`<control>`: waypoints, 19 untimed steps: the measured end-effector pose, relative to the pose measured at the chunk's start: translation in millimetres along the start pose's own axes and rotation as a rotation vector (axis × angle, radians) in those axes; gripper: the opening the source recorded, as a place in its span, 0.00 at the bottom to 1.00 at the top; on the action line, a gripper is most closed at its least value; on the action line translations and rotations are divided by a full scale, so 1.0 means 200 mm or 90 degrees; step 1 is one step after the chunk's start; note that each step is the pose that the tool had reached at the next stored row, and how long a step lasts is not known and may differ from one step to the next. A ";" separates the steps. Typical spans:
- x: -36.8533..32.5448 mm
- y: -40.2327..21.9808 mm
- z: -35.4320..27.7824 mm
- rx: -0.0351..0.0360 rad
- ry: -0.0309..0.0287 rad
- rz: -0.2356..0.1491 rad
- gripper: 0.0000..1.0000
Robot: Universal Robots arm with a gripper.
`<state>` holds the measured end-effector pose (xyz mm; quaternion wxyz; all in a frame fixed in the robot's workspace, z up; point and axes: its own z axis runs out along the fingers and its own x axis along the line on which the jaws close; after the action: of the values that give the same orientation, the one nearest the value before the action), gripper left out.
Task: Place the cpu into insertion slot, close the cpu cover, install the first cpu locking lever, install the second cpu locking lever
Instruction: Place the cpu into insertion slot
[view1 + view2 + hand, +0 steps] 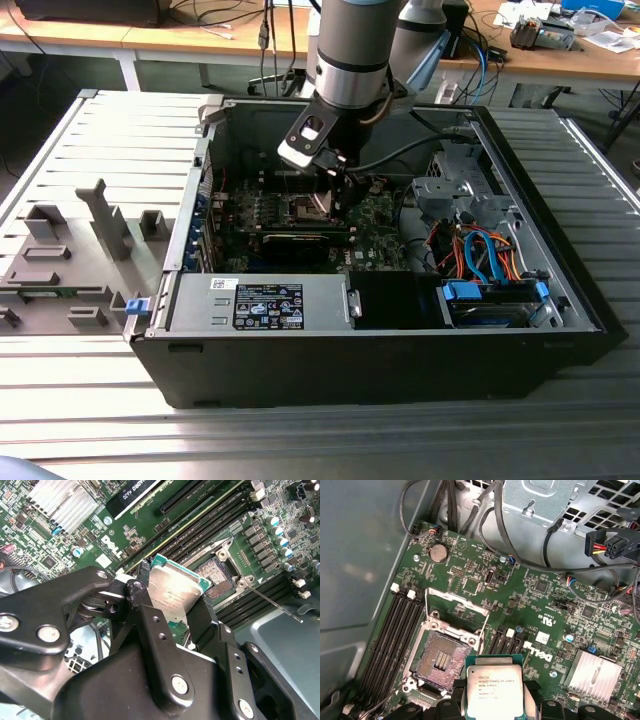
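Observation:
My gripper [172,605] is shut on the cpu [176,591], a flat silver-topped chip with a green edge, clamped between two black fingers [145,615]. In the first wrist view the cpu [493,685] hangs beside the insertion slot [440,659], off to one side of it and not in it. The slot [216,574] lies open, its pin field bare. The cpu cover [456,603], a thin silver frame, stands lifted at the slot's far edge. A thin locking lever [272,602] sticks out unlatched. In the exterior view the gripper [333,195] reaches down into the case over the slot [308,208].
The open black computer case [300,360] lies on a slatted metal table [100,140]. Long memory slots [395,635] flank the socket. A black graphics card [300,240], a finned heatsink [597,672], a drive cage [460,180] and loose cables [480,250] crowd around.

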<state>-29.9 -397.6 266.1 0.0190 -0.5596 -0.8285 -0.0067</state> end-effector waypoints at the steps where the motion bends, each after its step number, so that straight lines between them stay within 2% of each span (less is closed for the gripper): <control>1: 0.000 0.000 0.000 0.0000 0.0000 0.002 0.54; 19: -0.001 0.000 0.000 -0.0014 0.0004 0.037 0.54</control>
<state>-29.9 -397.7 266.1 0.0188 -0.5833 -0.8120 -0.0073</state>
